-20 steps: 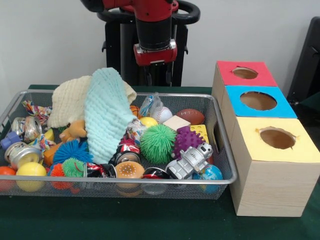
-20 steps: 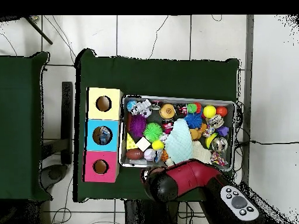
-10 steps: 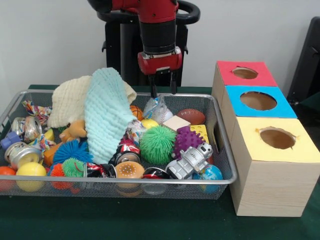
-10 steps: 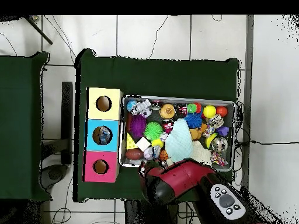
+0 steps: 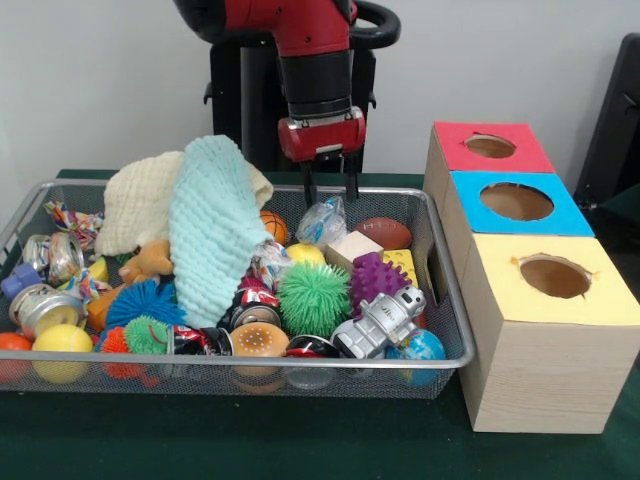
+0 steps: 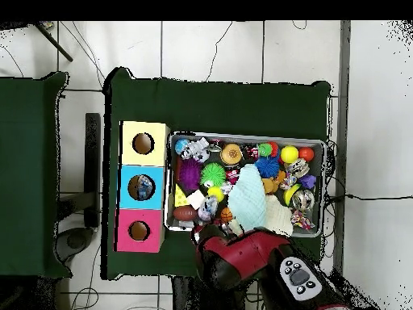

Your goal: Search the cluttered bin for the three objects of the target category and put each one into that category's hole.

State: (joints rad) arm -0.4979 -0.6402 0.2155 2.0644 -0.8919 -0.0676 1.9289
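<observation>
- Gripper [image 5: 331,190]: fingers spread, empty, directly above bag [image 5: 322,222] at bin's [image 5: 452,300] far edge; likely lined up for a grasp
- Target category unknown; candidate football [image 5: 381,233] lies at 3 o'clock of bag
- Holes: red box [image 5: 490,147], blue box [image 5: 517,203], yellow box [image 5: 553,277], at 3 o'clock of bin
- Obstructions: towel [image 5: 213,230] at 9 o'clock of gripper covers items; block [image 5: 352,246] just beside bag
</observation>
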